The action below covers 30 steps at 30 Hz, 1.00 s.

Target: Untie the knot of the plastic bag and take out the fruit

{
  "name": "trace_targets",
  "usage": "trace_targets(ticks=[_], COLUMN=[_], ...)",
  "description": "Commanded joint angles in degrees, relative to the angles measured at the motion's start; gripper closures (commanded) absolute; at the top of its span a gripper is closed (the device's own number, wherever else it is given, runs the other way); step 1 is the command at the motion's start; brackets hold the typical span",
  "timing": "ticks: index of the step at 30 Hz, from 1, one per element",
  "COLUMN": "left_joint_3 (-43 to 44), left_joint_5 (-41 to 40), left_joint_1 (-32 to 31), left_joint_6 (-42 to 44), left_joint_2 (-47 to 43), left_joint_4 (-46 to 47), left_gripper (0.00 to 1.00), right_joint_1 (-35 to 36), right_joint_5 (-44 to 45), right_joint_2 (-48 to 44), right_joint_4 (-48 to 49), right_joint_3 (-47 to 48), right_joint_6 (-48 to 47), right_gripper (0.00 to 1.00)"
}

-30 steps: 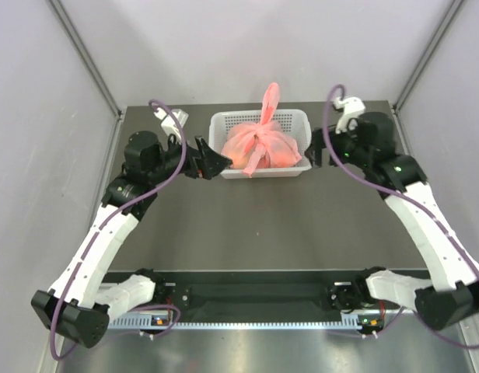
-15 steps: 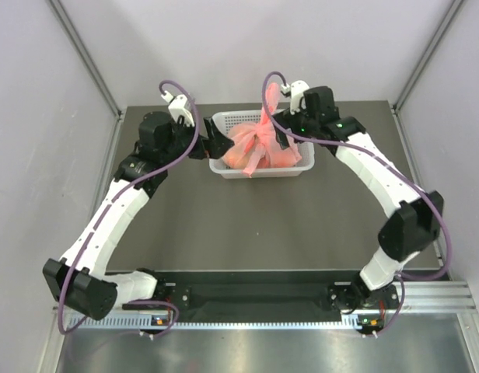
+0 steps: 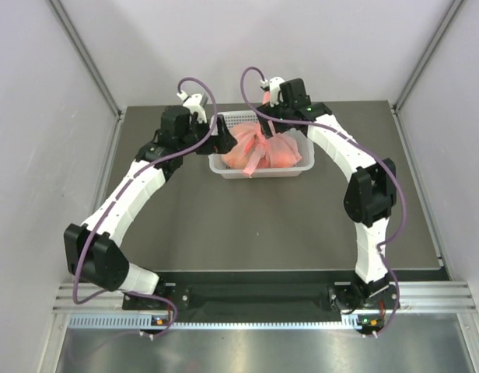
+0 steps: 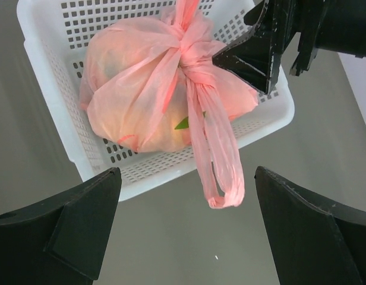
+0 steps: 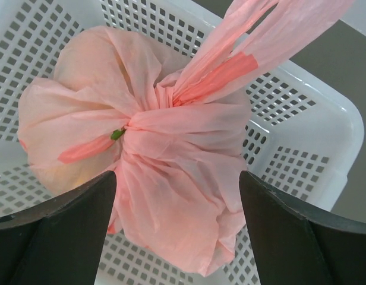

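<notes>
A white basket (image 3: 259, 174) sits on the counter (image 3: 247, 225), and the plastic bag (image 4: 129, 101) fills most of it. The bag lies with its long side across the basket.

The right end effector (image 5: 177, 178) hangs just above the bag. Its two fingers (image 5: 58, 231) are wide apart, with the bag between them. I cannot tell if they touch it. The knot (image 5: 147, 116) is right under this end effector, in the middle. One pink strip (image 5: 278, 29) runs up from the knot, past the fingers.

The left end effector (image 4: 188, 178) is wide too and holds nothing. The basket is just ahead of it. A long pink loop (image 4: 221, 166) hangs from the knot over the basket's edge, toward this end effector.

The fruit (image 4: 184, 123) is inside the tied bag. Only a green leaf and dim round shapes show through.
</notes>
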Motion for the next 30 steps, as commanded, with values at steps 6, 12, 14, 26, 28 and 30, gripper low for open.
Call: trace_targets(ticks=[6,12,14,26,28,30], left_joint_3=[6.5,8.6,9.4,24.9,25.7,25.5], left_joint_5=[-1.5,-2.4,-2.6,-4.8,-2.1,-0.7], left_joint_1=[-0.1,-0.1,-0.1,-0.1,-0.1,-0.1], left_joint_6=[1.6,2.8,3.9,10.4,11.0,11.3], left_joint_2=[7.1,12.3,14.1,33.4,34.7,36.1], left_joint_4=[5.1,8.3,9.1,7.0,8.0,9.0], left_gripper=[0.01,0.02,0.02,0.02,0.02,0.02], right_joint_1=[-0.4,-1.3,-1.4,-2.8,-3.6,-4.6], right_joint_5=[-0.8,-3.9,-4.4,-10.5,-13.9,-16.1], right_joint_2=[3.1,2.4,1.9,-2.5,-3.8,-4.5], right_joint_4=[-0.9,-1.0,-0.5,2.7,4.4,5.3], right_joint_3=[1.8,-0.8,-2.2,-8.2,-9.3,-10.3], right_joint_6=[0.9,1.1,1.2,2.3,3.6,5.1], right_gripper=[0.29,0.72,0.87,1.00,1.00,1.00])
